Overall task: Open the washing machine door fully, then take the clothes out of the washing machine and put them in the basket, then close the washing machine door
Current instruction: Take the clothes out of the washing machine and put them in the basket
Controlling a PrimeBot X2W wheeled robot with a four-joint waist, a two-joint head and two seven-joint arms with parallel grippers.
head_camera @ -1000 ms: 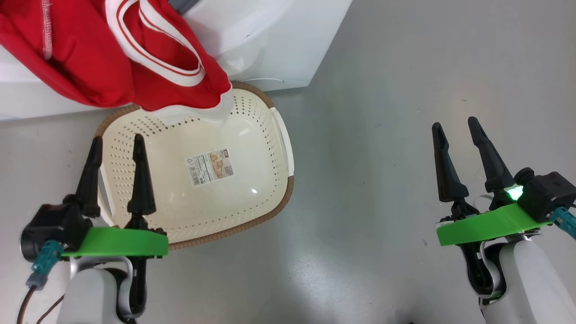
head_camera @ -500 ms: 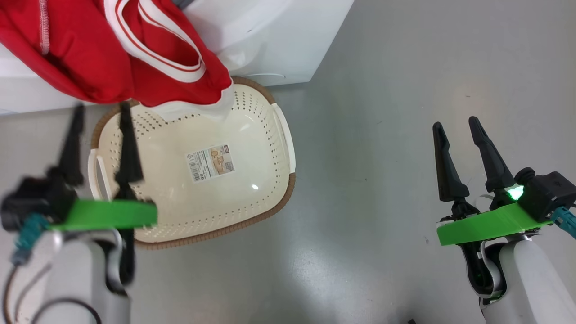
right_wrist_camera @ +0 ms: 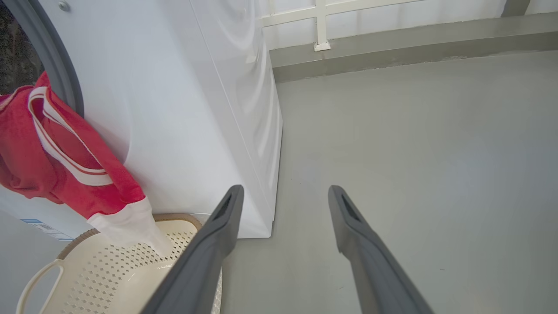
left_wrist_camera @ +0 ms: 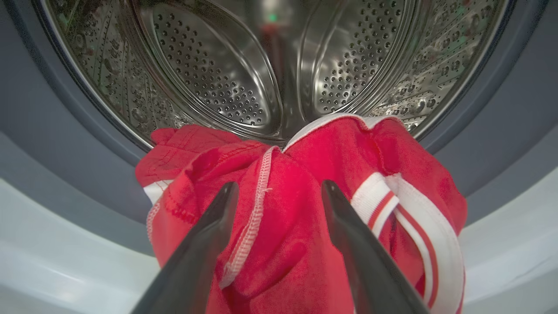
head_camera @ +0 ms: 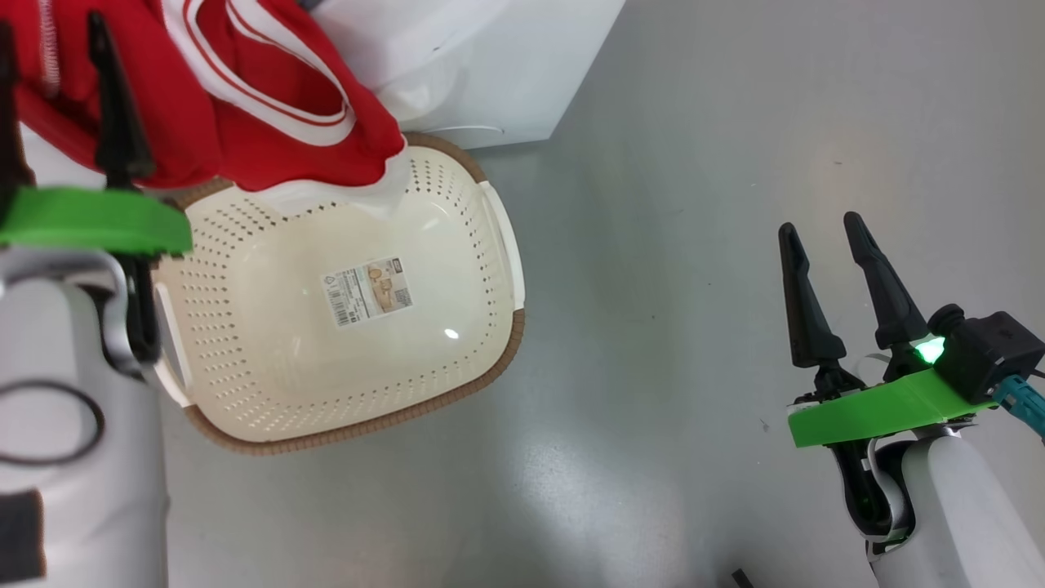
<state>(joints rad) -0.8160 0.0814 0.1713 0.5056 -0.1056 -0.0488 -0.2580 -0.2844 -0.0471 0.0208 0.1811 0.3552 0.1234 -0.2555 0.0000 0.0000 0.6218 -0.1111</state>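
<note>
The clothes (left_wrist_camera: 283,226), red with white stripe trim, hang out of the washing machine (head_camera: 506,73) over its grey rubber ring (left_wrist_camera: 65,144). Their white end dangles into the cream basket (head_camera: 457,245) on the floor below. My left gripper (left_wrist_camera: 280,185) is open in front of the drum mouth, with one finger on each side of a red fold. In the head view the left gripper (head_camera: 51,23) is at the top left, against the clothes (head_camera: 269,139). My right gripper (head_camera: 819,222) is open and holds nothing, over bare floor far to the right. The washing machine door is out of view.
The steel drum (left_wrist_camera: 209,74) behind the clothes looks bare. The basket (right_wrist_camera: 109,270) stands against the machine's front corner, under the clothes (right_wrist_camera: 52,161). Grey floor (right_wrist_camera: 414,152) stretches to the right as far as a low wall ledge (right_wrist_camera: 392,43).
My left arm has risen from beside the basket up to the clothes at the drum mouth. The head view has shifted slightly. The right gripper has stayed in place.
</note>
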